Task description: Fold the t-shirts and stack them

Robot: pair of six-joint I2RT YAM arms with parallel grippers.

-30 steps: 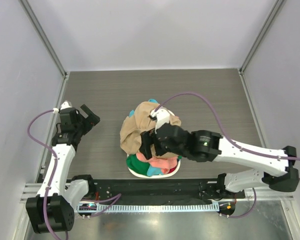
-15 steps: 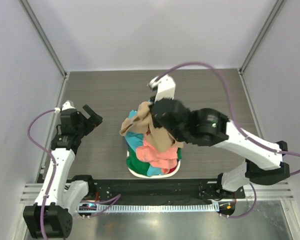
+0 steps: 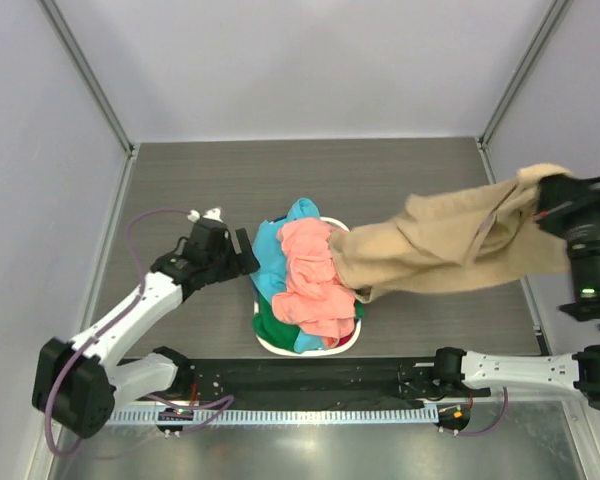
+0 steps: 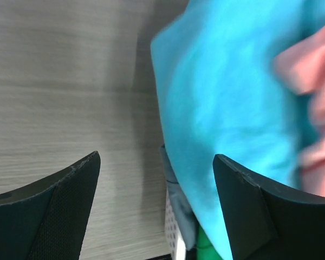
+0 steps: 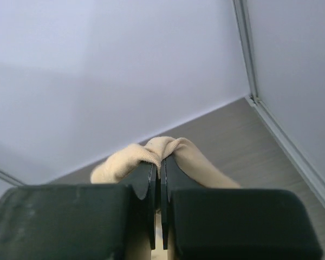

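Note:
My right gripper [image 3: 548, 200] is shut on a fold of the tan t-shirt [image 3: 440, 245], raised at the far right; the cloth stretches from the jaws down to the basket's right side. In the right wrist view the tan t-shirt [image 5: 162, 149] bulges out over my right gripper [image 5: 157, 162]. A salmon pink t-shirt [image 3: 312, 275], a teal t-shirt [image 3: 270, 255] and a green t-shirt [image 3: 272, 327] lie heaped in the white basket [image 3: 280, 347]. My left gripper [image 3: 248, 255] stands open at the basket's left edge, the teal t-shirt [image 4: 216, 103] lying between its fingers [image 4: 70, 189].
Grey walls with metal rails close in the table on three sides. Bare wood-grain tabletop [image 3: 220, 180] lies behind and to the left of the basket. The arms' black base rail [image 3: 300, 375] runs along the near edge.
My right gripper shut on the tan t-shirt and swung it up and far to the right, off the heap. My left arm moved in from the left to the basket's edge.

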